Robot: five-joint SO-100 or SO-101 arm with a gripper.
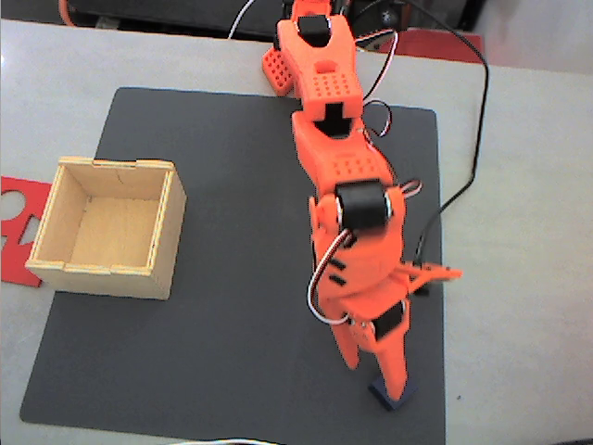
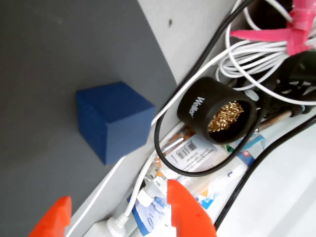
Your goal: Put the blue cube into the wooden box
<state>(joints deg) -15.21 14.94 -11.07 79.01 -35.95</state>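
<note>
The blue cube point(image 2: 113, 121) rests on the dark mat point(image 2: 44, 74) close to its edge, just ahead of my two orange fingertips point(image 2: 185, 210) in the wrist view. My gripper point(image 2: 118, 219) is open and holds nothing. In the fixed view the gripper point(image 1: 373, 375) points down at the mat's near right part, and the cube point(image 1: 389, 397) peeks out at the tip of one finger. The wooden box point(image 1: 111, 227) stands open-topped on the mat's left side, far from the gripper, and holds nothing.
A flat red cut-out sheet point(image 1: 14, 232) lies left of the box. Black cables point(image 1: 477, 120) run right of the arm. Beyond the mat's edge in the wrist view are a black Weller tip-cleaner pot point(image 2: 217, 111), white cables point(image 2: 256, 59) and packets.
</note>
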